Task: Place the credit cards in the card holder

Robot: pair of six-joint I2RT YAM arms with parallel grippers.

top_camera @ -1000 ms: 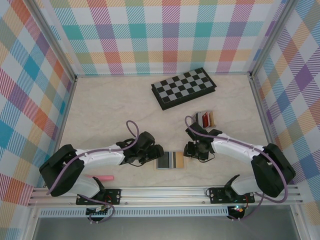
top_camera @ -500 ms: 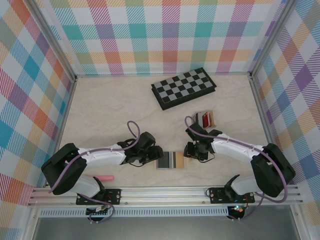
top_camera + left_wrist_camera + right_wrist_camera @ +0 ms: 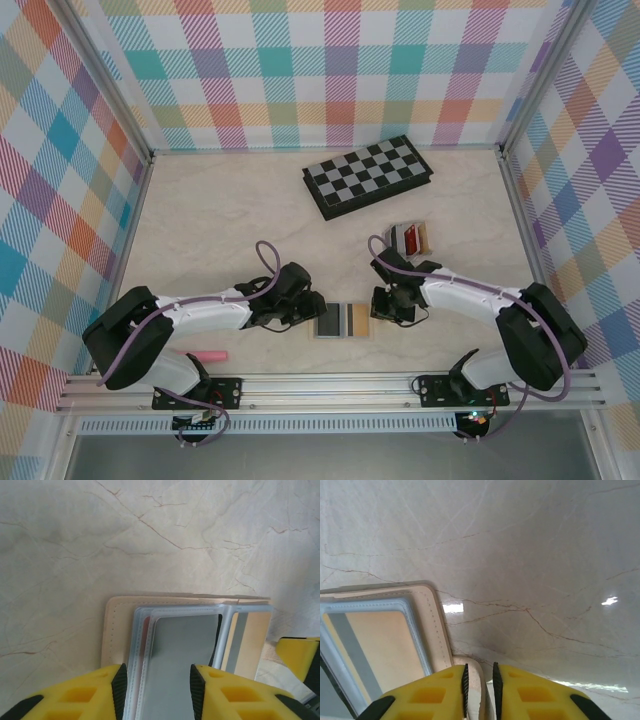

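Observation:
The tan card holder [image 3: 342, 321] lies open on the table between my two grippers. A grey card [image 3: 182, 650] sits in one of its clear sleeves, and a red edge [image 3: 146, 630] peeks from a sleeve beneath. A yellowish card with a grey stripe [image 3: 385, 645] fills the sleeve beside it. My left gripper [image 3: 158, 680] [image 3: 314, 308] has its pads just above the grey card's sleeve. My right gripper [image 3: 479, 672] [image 3: 378, 308] is nearly closed with the holder's tan tab [image 3: 475, 680] between its pads. Another red card [image 3: 410, 236] stands in a small tray.
A folded chessboard [image 3: 368, 175] lies at the back of the table. The small tray [image 3: 424, 238] stands behind my right arm. A pink pen [image 3: 205, 355] rests near the front edge by the left arm's base. Checked walls close in three sides.
Both grippers have narrowed their jaws, the left above the grey card's sleeve, the right round the holder's tab. The arms and the holder have barely shifted.

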